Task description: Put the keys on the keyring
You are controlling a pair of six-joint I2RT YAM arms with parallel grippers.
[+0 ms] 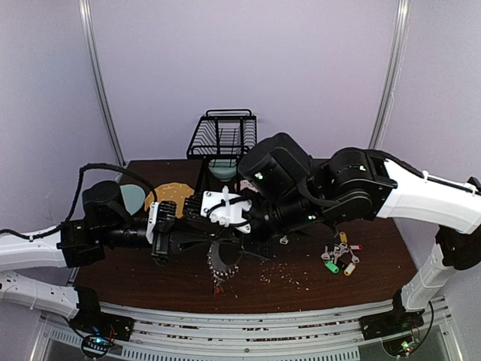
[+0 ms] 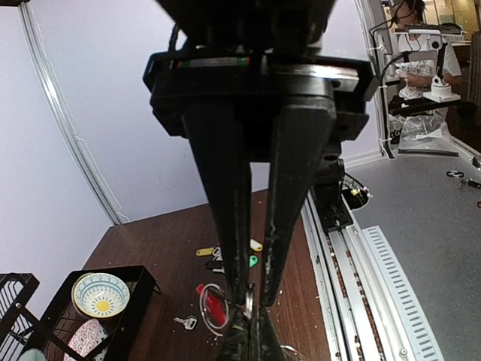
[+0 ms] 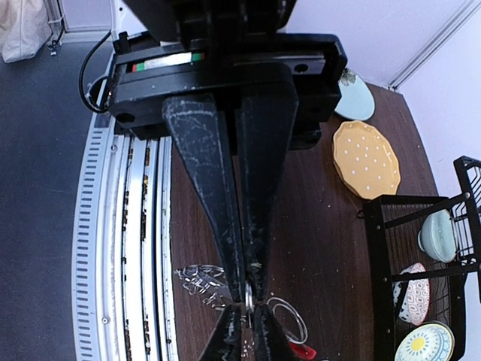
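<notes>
Mid-threading, by the look of it: left fingers point(image 2: 225, 210) and right fingers point(image 3: 207, 188) meet tip to tip over the surface point(image 1: 316, 282), both pinched shut on the keyring point(image 1: 222, 262), keys point(image 3: 201, 282) lying on the table. The next move likely calls for a steady grip while a key slides along the coil.

Pale lilac walls point(image 1: 225, 60) behind a dark wooden table point(image 1: 379, 265)

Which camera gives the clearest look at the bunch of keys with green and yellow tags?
The top view: the tagged bunch lies whole and uncovered on the table. The left wrist view shows only some tags, partly behind the left gripper. The right wrist view misses it.
</notes>
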